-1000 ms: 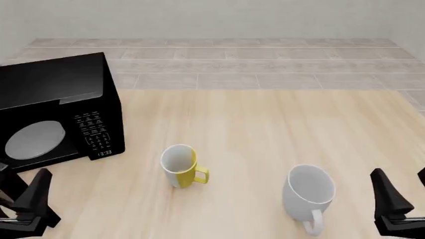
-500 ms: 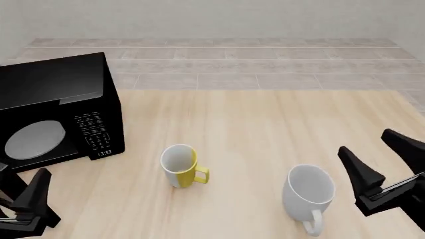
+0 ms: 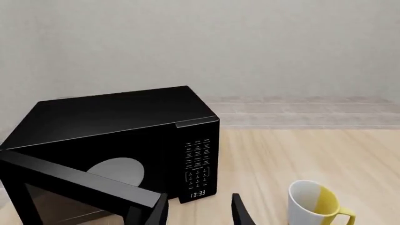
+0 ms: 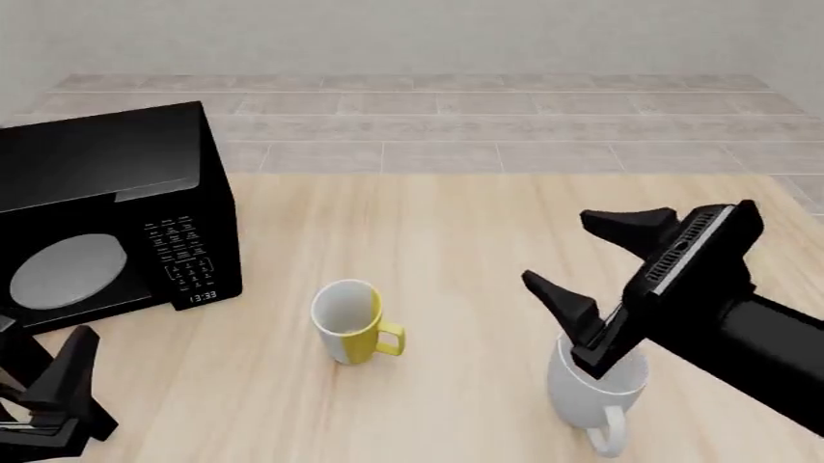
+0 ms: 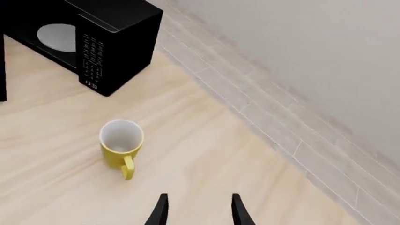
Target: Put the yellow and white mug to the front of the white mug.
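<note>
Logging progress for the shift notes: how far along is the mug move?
Nothing is done yet: the yellow and white mug stands untouched, left of the white mug. The right gripper, fingers open, hangs above the white mug. Grasping, carrying and placing remain. The left gripper sits idle.

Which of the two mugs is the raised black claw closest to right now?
The white mug, the larger plain one at the table's near right. The open right gripper hangs just above it, while the smaller yellow and white mug stands apart to the left.

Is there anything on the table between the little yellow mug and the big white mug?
No. In the front view, only bare wooden table lies between the yellow and white mug and the white mug.
</note>
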Controlling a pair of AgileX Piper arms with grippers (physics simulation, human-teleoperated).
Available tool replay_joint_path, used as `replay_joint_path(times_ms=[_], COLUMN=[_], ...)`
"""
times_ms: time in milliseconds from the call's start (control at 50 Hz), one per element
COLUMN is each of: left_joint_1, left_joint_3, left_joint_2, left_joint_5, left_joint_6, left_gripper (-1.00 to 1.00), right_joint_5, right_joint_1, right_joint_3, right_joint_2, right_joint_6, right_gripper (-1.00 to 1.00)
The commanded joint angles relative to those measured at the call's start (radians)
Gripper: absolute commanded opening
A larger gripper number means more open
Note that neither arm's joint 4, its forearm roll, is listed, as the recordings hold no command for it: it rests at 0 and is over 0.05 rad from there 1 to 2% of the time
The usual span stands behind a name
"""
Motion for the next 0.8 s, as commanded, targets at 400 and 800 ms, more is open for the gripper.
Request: replay_joint_path(times_ms=[400,800], left_joint_1=[0.000,0.000], left_joint_3=[0.000,0.000], left_joint_2=[0.000,0.000], left_joint_5=[0.000,0.000], left_joint_6=[0.000,0.000], left_gripper=[1.00,1.00], right_joint_5=[0.028,-0.069], right_joint_1=[0.227,0.260], right_joint_3=[-0.147,-0.140], right_joint_2=[0.293,0.457], right_joint_6=[0.084,0.134], right_gripper=[1.00,1.00])
